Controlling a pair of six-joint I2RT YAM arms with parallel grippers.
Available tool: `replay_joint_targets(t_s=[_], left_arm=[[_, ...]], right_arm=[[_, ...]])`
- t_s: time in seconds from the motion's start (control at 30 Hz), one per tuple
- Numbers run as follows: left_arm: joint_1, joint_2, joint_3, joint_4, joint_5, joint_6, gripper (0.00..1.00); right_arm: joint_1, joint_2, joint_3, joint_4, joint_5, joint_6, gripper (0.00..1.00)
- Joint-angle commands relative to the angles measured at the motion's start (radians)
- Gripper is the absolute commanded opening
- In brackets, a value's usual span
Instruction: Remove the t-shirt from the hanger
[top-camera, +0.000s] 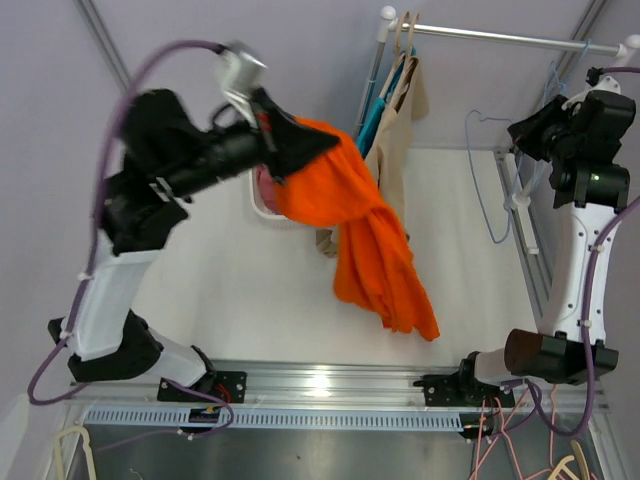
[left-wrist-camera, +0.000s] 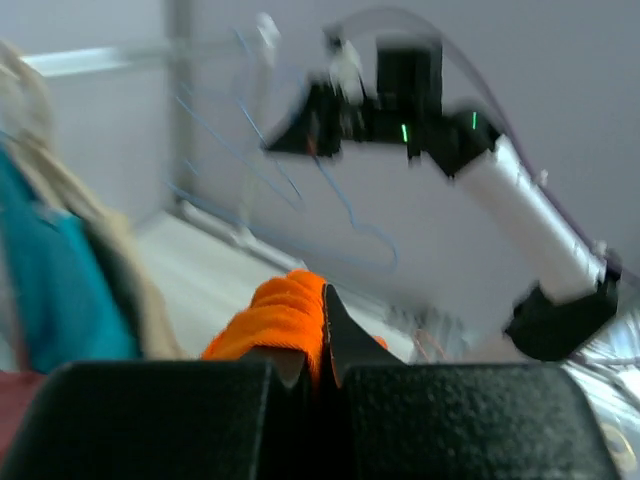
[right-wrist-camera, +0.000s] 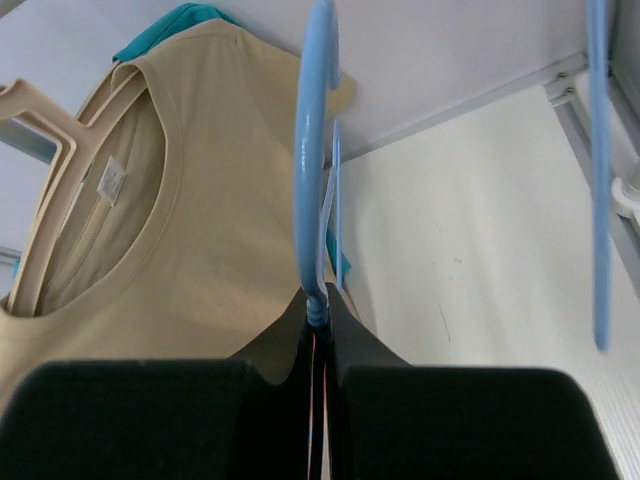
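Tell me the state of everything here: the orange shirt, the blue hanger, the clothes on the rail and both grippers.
Orange fabric t-shirt: off the hanger, dangling from the left gripper.
Left gripper: shut on the orange t-shirt.
Light blue hanger: bare, no garment on it.
Right gripper: shut on the light blue hanger.
Beige t-shirt: hung on a pale hanger.
Teal garment: hung on the rail.

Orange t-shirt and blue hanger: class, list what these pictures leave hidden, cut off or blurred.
Top view: the orange t-shirt covers most of a white-rimmed object; contents unclear.
Left wrist view: blur smears the right arm; the left gripper hides most of the t-shirt.
Right wrist view: the blue hanger, in the right gripper, runs past the top edge.
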Motion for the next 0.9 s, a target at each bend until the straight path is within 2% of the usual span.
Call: replay_joint_targets(t_s=[0.0,0.07,0.13,0.23,0.33,0.43,0.57,0.7,0.87], left_arm=[[0.147,0.035,0.275,-0.108,0.03,-0.033,0.0],[0.218,0.056,0.287,0.009,-0.011,-0.124,0.01],[0.298,0.055,0.225,0.115,-0.037,-0.154,0.01],[0.394,0.086,0.227,0.29,-0.068,-0.167,0.01],[0.494,0.145,0.265,0.451,-0.038,-0.222,0.01],[0.533,0.179,0.259,0.595,-0.073,-0.196,0.0],[0.579,0.259,0.357,0.653,-0.077,-0.196,0.01],[0.628,0.305,0.368,0.752,-0.079,-0.213,0.01],[0.648,0.368,0.394,0.878,-0.13,-0.187,0.01]], right_arm=[[0.0,0.012,0.038,0.193,-0.087,0.017,0.0],[0.009,0.035,0.056,0.249,-0.066,0.019,0.0],[0.009,0.093,0.099,0.257,-0.045,0.008,0.0],[0.004,0.183,0.252,0.206,-0.061,-0.032,0.0],[0.004,0.275,0.366,0.174,-0.07,-0.066,0.0],[0.004,0.317,0.386,0.209,-0.07,-0.07,0.0],[-0.006,0.4,0.458,0.208,-0.094,-0.053,0.0],[-0.012,0.518,0.55,0.206,-0.124,-0.035,0.0],[-0.012,0.575,0.582,0.244,-0.125,-0.05,0.0]])
